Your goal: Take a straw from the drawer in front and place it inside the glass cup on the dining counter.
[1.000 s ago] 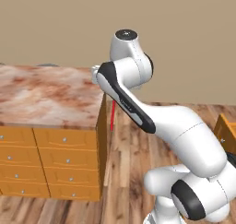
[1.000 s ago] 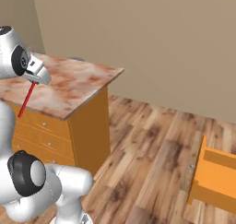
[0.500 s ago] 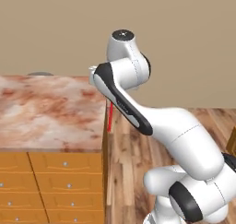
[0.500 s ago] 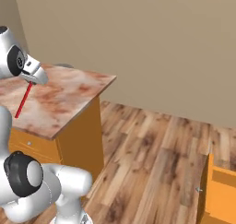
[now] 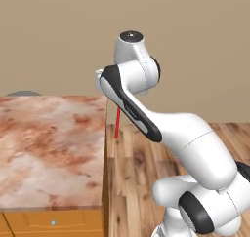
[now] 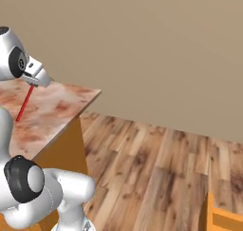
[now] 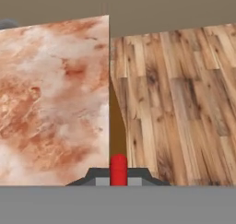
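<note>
The gripper [image 6: 34,81] is clenched on the upper end of the straw [image 6: 24,103], which hangs below it as a thin red stick, slanting slightly down. In the left base view the straw [image 5: 117,123] sits just off the right edge of the dining counter [image 5: 49,148], over the wooden floor [image 5: 141,167]. The hand view looks along the straw [image 7: 118,169] at the counter's edge [image 7: 55,94], with marble to one side and floorboards [image 7: 179,94] to the other.

floor: wood planks [image 6: 156,173] | wall: plain beige [image 5: 58,31] | orange box, lower right edge [image 6: 225,218]
</note>
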